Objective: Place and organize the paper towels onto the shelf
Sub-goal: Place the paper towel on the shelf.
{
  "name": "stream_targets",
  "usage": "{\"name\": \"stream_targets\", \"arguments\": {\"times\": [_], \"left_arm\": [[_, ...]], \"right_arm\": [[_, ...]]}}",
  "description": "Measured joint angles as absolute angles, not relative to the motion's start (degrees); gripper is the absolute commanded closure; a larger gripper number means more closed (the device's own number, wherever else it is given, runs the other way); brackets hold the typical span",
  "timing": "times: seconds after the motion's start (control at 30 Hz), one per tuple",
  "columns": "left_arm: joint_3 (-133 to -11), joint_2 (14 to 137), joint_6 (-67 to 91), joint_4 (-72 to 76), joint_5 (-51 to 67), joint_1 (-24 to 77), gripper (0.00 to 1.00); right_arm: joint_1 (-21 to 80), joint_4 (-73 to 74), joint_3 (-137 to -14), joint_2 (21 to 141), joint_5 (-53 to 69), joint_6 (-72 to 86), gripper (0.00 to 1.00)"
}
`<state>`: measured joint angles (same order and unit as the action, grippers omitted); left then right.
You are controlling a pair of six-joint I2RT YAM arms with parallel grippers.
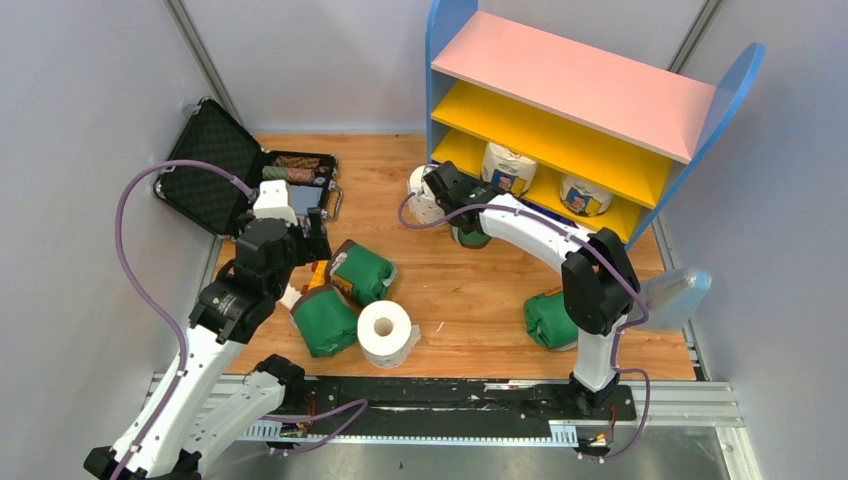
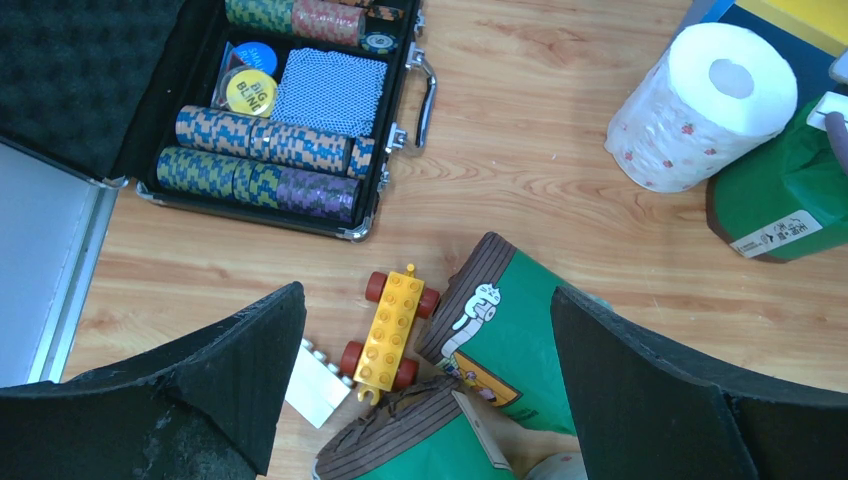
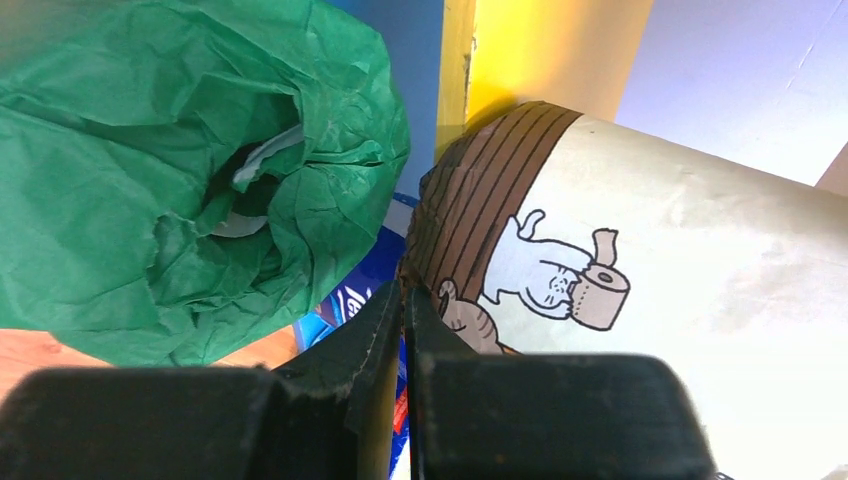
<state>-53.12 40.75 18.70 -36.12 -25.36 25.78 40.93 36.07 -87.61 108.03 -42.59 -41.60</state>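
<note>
The shelf (image 1: 580, 85) stands at the back right, with two cream rolls (image 1: 508, 168) (image 1: 585, 195) on its lower board. My right gripper (image 3: 405, 300) (image 1: 492, 192) is shut, its tips pinching the brown edge of the cream roll (image 3: 650, 300), beside a green roll (image 3: 190, 170) (image 1: 470, 238). My left gripper (image 2: 428, 300) (image 1: 318, 240) is open and empty above two green rolls (image 2: 520, 340) (image 2: 430, 450). A dotted white roll (image 2: 700, 105) stands by the shelf. A bare white roll (image 1: 385, 333) and another green roll (image 1: 550, 320) lie near the front.
An open black case (image 2: 290, 110) of poker chips lies at the back left. A yellow toy car (image 2: 393, 325) and a white brick (image 2: 310, 385) lie under my left gripper. A clear plastic lid (image 1: 675, 295) sits at the right edge.
</note>
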Motion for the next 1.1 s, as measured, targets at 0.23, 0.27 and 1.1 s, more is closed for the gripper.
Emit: {"name": "stream_targets", "arguments": {"times": [0.23, 0.27, 1.1], "left_arm": [[-53.12, 40.66, 18.70, -36.12, -25.36, 25.78, 0.00], [-53.12, 40.66, 18.70, -36.14, -25.36, 25.78, 0.00], [-53.12, 40.66, 18.70, -36.14, -25.36, 25.78, 0.00]], "right_arm": [[39.27, 34.54, -87.68, 108.77, -43.03, -43.09, 0.92], [38.92, 34.35, -87.70, 109.01, -43.05, -43.22, 0.92], [38.48, 29.41, -91.57, 114.34, -44.45, -44.27, 0.90]]}}
